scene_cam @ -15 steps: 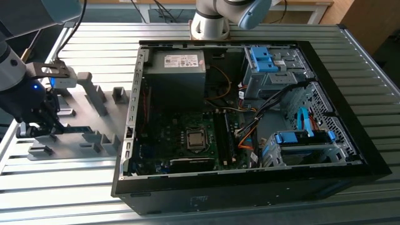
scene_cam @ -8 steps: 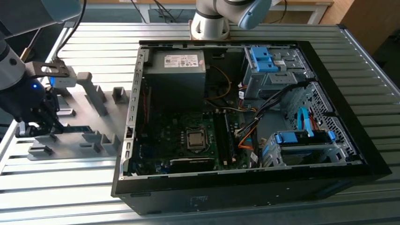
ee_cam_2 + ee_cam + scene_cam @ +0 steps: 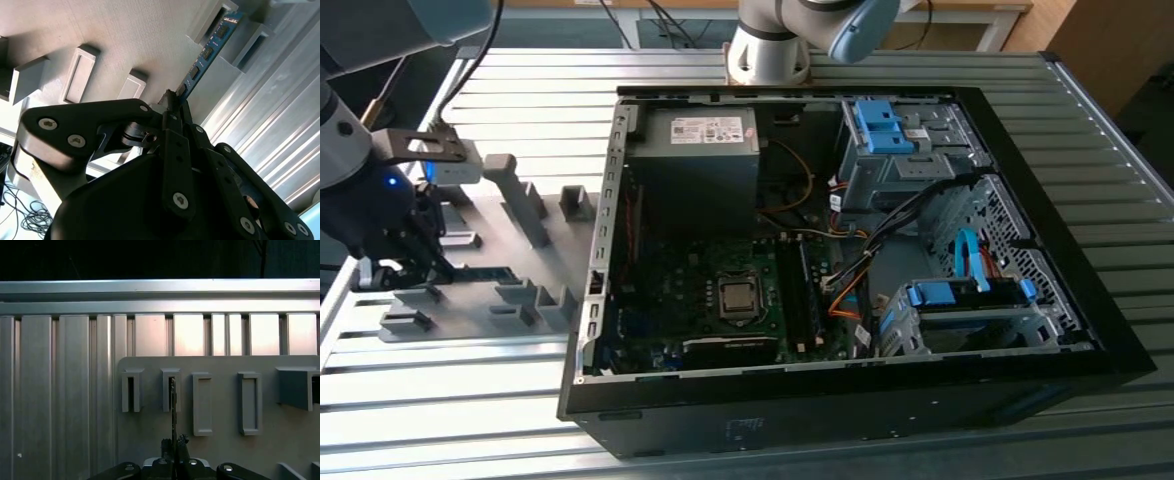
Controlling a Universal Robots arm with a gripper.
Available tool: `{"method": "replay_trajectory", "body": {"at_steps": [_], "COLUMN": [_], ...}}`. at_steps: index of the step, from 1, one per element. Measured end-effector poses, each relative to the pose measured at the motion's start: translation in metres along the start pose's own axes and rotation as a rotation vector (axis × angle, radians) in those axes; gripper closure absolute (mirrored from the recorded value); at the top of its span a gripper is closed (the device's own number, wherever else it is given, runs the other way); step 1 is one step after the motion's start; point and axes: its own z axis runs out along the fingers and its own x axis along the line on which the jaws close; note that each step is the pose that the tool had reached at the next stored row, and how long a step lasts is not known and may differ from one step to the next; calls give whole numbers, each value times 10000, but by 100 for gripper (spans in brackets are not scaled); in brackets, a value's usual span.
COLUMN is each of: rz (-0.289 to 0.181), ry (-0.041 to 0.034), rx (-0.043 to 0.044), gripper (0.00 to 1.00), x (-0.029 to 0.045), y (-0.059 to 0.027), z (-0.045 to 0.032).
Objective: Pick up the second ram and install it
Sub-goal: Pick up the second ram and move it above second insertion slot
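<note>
The second ram (image 3: pixel 207 50) is a thin blue-green board with dark chips. It runs from my fingertips up to a slotted grey fixture block (image 3: pixel 250 42). In the first wrist view the ram (image 3: pixel 173 405) shows edge-on, with its far end at a slotted block (image 3: pixel 170 390). My gripper (image 3: pixel 175 102) is shut on the near end of the ram, and it is seen in the first wrist view too (image 3: pixel 174 442). In the exterior view my gripper (image 3: pixel 398 268) hangs low over the grey fixture plate (image 3: pixel 494 235) at the exterior view's left.
An open black computer case (image 3: pixel 854 240) lies to the exterior view's right of the fixture plate. Its motherboard (image 3: pixel 720 300), grey power supply (image 3: pixel 700 135) and blue drive brackets (image 3: pixel 961 295) are exposed. Several grey blocks (image 3: pixel 527 205) stand on the plate. The table (image 3: pixel 440 400) is ribbed aluminium.
</note>
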Motion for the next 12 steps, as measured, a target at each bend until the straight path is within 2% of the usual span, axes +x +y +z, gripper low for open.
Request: {"method": "replay_trajectory", "body": {"at_steps": [12], "rz": [0], "ry": [0], "rx": [0], "gripper": [86], "x": [-1], "y": [0], "z": [-50]}}
